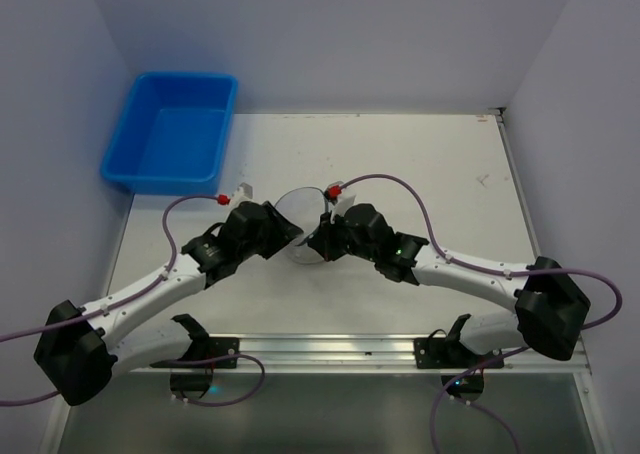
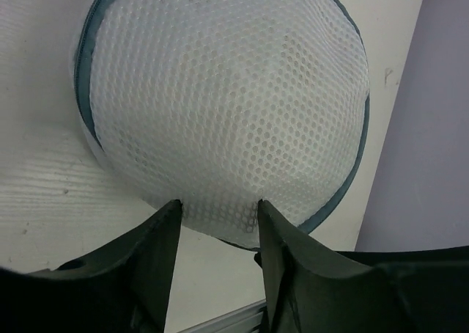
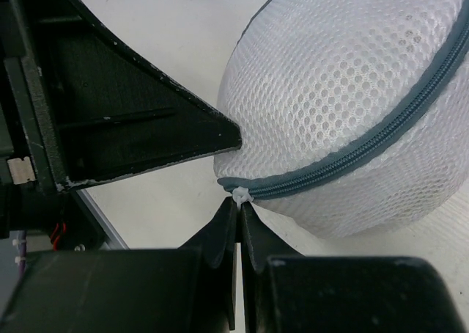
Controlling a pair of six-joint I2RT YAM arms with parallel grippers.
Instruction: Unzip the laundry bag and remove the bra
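The laundry bag (image 1: 298,214) is a round white mesh pouch with a grey zip, standing mid-table between both grippers. In the left wrist view the bag (image 2: 227,105) fills the frame, and its near edge sits between the open fingertips of my left gripper (image 2: 218,216). My right gripper (image 3: 239,205) is shut on the small white zip pull (image 3: 241,195) at the end of the closed zip (image 3: 352,153). The bra is hidden inside the mesh.
A blue plastic tub (image 1: 172,134) stands at the back left corner. A metal rail (image 1: 330,347) runs along the near table edge between the arm bases. Purple cables loop beside both arms.
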